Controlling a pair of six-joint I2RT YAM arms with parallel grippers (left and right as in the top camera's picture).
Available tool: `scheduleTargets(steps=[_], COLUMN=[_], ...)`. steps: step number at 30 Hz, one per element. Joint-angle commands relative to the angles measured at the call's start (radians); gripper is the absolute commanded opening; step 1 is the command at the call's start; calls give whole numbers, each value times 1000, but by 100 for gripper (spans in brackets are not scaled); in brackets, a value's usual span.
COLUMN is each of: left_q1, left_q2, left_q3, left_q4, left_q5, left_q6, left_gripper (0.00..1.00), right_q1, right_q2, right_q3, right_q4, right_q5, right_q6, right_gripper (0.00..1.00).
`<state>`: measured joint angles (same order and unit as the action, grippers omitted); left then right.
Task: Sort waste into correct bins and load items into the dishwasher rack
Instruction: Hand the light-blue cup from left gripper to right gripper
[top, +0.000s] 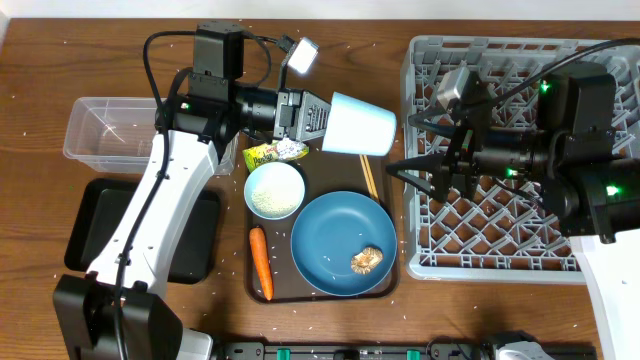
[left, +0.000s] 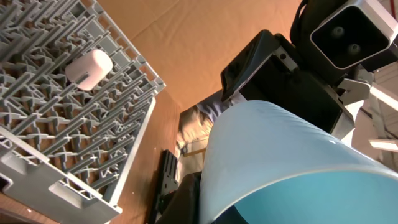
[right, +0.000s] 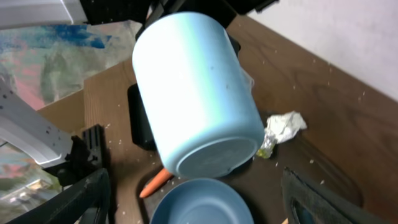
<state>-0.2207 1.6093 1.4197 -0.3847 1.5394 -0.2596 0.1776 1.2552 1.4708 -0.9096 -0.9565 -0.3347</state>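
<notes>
A: So, where is the light blue cup (top: 360, 124) held?

B: It is carried clear of the bench, lying on its side above the far edge of the brown serving tray (top: 325, 175), with its base turned toward the dishwasher rack (top: 520, 45). The left hand (top: 318, 114) is closed on its mouth end.

A: And the right hand (top: 415, 145)?

B: Its fingers are spread wide with nothing between them, just off the rack's left wall. The cup's base is seen at a slant in the right wrist view.

A: A handover, then?

B: That is judged likely. The cup's body should be centred between the spread fingers before anything is closed. The left grip should be given up only once the right one is seen to be firm. A smooth round wall can be squeezed out sideways, so the grasp is best taken across the middle, not near the base.

A: What could be knocked?

B: The chopsticks (top: 368, 178) and blue plate (top: 335, 240) lie on the tray just to the near side; height should be kept until the rack's rim is cleared.
</notes>
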Motion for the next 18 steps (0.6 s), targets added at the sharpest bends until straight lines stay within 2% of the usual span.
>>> scheduleTargets(steps=[1,14,18], left_q1=[-1,-27,-27], left_q2=[-17,-36,-36], left_q3=[6,6,6], left_q4=[5,6,6], left_q5=[33,33,33], left_q6=[-12,-13,-13], left_gripper=[6,6,6], right_q1=[7,66,67], right_q2=[25,128,127], right_q3=[6,6,6], right_q4=[24,110,132], right_q5=[-35,-148,-186], right_q6=[-40,-68,-72], right_gripper=[81,80,75])
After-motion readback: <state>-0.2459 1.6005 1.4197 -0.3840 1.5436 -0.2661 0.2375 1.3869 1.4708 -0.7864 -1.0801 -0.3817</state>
